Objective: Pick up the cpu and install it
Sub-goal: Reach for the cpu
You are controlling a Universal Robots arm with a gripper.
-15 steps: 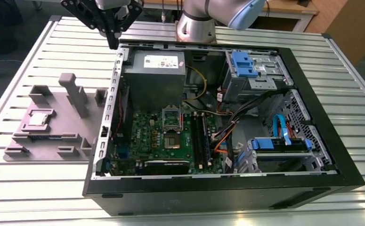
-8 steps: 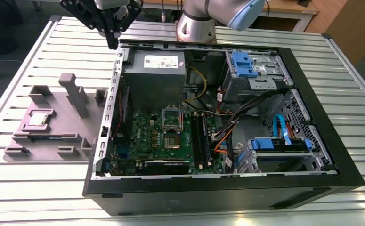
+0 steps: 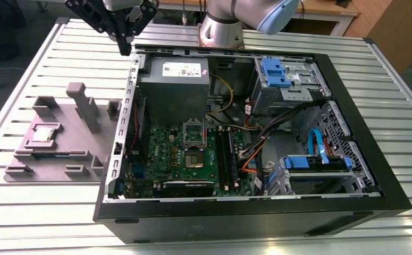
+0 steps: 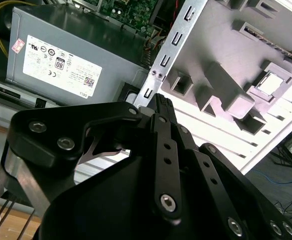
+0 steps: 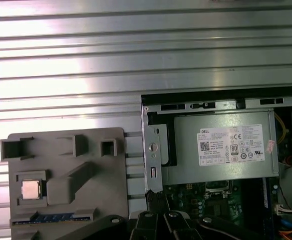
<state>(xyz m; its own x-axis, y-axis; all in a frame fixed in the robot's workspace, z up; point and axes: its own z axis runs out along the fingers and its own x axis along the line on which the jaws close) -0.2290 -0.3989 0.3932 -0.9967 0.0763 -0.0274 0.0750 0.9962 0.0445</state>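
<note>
The cpu [image 3: 44, 134] is a small silvery square lying flat in a recess of the grey holder block [image 3: 64, 114], at the exterior view's left of the open computer case. The cpu [image 5: 31, 189] [image 4: 271, 84] appears in both wrist views. My gripper [image 3: 125, 49] hangs in the air over the case's far corner, beyond the holder block and well apart from the cpu. Its black fingers [image 4: 163, 107] meet at the tips with nothing between them, so it is shut and empty. The metal-framed socket [image 3: 193, 158] sits on the green motherboard, its load plate raised.
The black case [image 3: 262, 212] lies open on a slatted metal table [image 3: 35, 212]. A grey power-supply box [image 3: 174, 85] sits next to the socket. A thin memory stick [image 3: 50, 155] lies in the holder block. Cables and blue drive brackets [image 3: 312, 159] fill the case's other side.
</note>
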